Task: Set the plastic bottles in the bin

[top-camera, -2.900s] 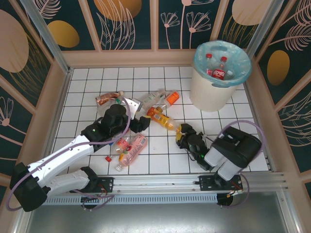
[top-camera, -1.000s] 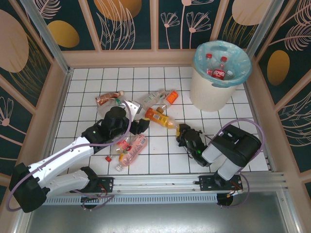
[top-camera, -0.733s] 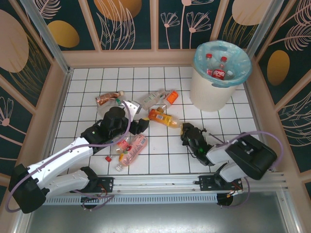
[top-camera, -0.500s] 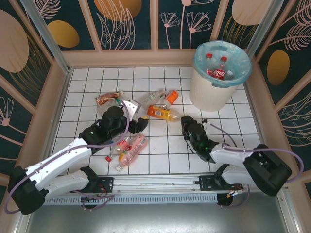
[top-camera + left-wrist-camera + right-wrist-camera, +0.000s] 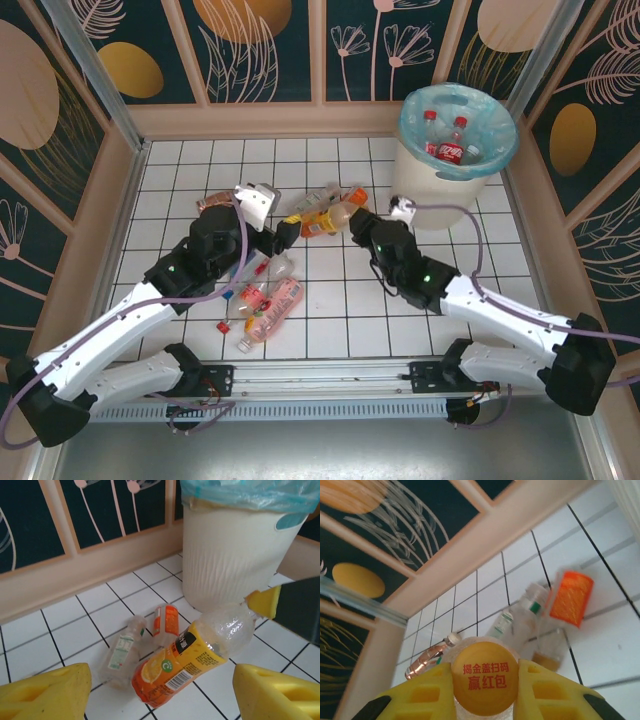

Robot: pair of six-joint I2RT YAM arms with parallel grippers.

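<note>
An orange-labelled plastic bottle (image 5: pixel 318 223) (image 5: pixel 192 660) is held up off the tiles. My right gripper (image 5: pixel 353 221) (image 5: pixel 485 692) is shut on its orange cap (image 5: pixel 485 679), and one yellow pad (image 5: pixel 263 602) shows at the bottle's neck. My left gripper (image 5: pixel 285 233) (image 5: pixel 160 700) is open just short of the bottle's base, nothing between its pads. A clear green-labelled bottle (image 5: pixel 121 652) (image 5: pixel 516 619) and a crushed orange-labelled one (image 5: pixel 165 622) (image 5: pixel 571 598) lie behind it. The cream bin (image 5: pixel 440 185) (image 5: pixel 235 560) stands at the back right, with red-capped bottles (image 5: pixel 452 150) inside.
Pink-labelled bottles (image 5: pixel 268 302) and a loose red cap (image 5: pixel 222 326) lie under the left arm. A copper-coloured bottle (image 5: pixel 426 661) (image 5: pixel 208 203) rests further left. Wooden-framed walls (image 5: pixel 270 118) enclose the tiled floor; open tiles lie between the arms and in front of the bin.
My right arm has reached forward and left, shut on the orange bottle's cap and lifted it off the tiles. My left arm has moved forward towards the bottle, still open.
</note>
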